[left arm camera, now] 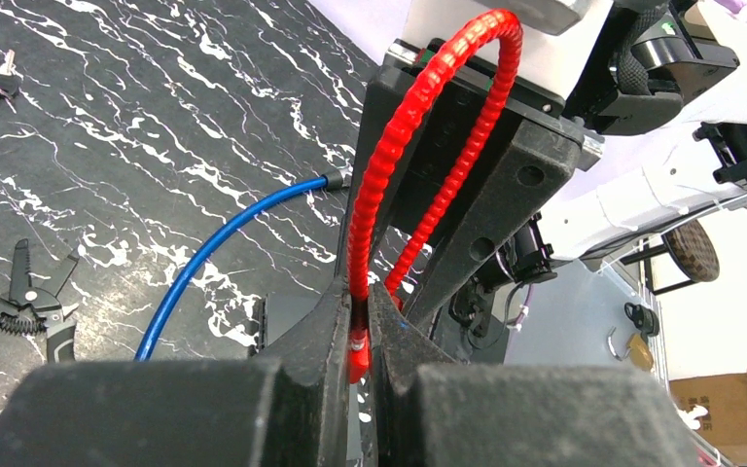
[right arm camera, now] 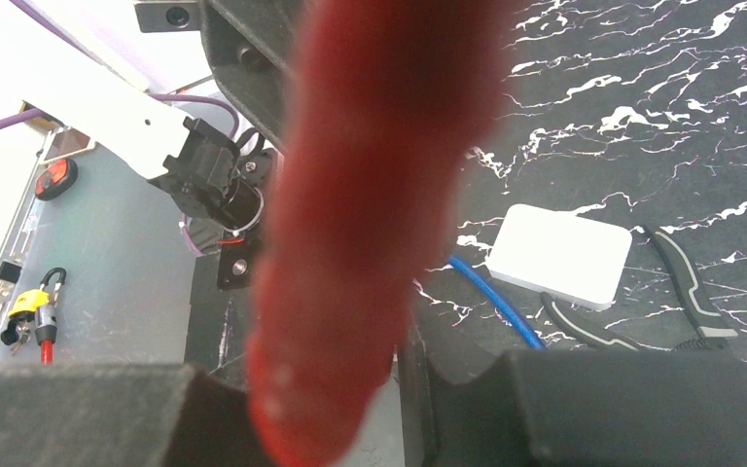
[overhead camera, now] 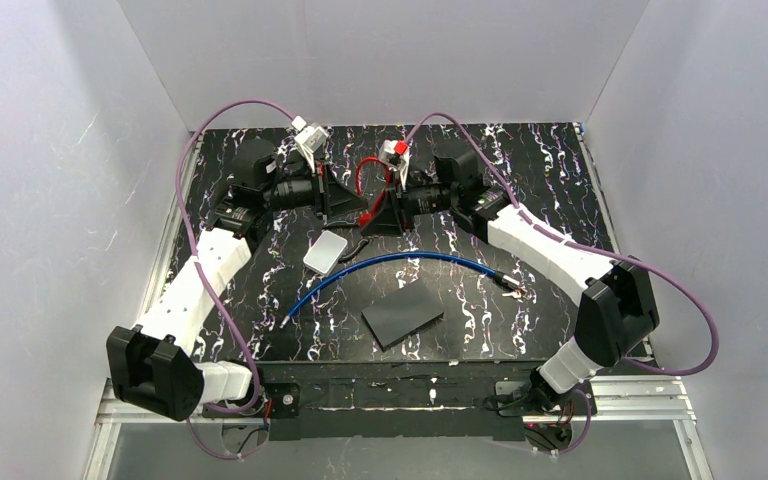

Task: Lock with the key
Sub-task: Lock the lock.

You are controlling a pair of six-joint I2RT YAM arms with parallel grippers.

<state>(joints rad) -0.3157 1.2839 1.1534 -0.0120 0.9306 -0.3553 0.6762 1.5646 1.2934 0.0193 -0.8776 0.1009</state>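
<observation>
One red loop [right arm camera: 370, 195], blurred close: left jaws clenched on it, right jaws apparently too. One blue lock [overhead camera: 410, 258] lies free, arced across counter [overhead camera: 480, 310], beside one white box [overhead camera: 325, 252].

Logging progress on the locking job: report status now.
Left jaws shut on red loop. Right jaws around same loop, grip unclear. Blue cable lies loose on table, untouched. White box beside it.

Blurred red loop [right arm camera: 370, 195] up close, blue lock [right arm camera: 494, 302] behind, white box [right arm camera: 559, 255] beside it
</observation>
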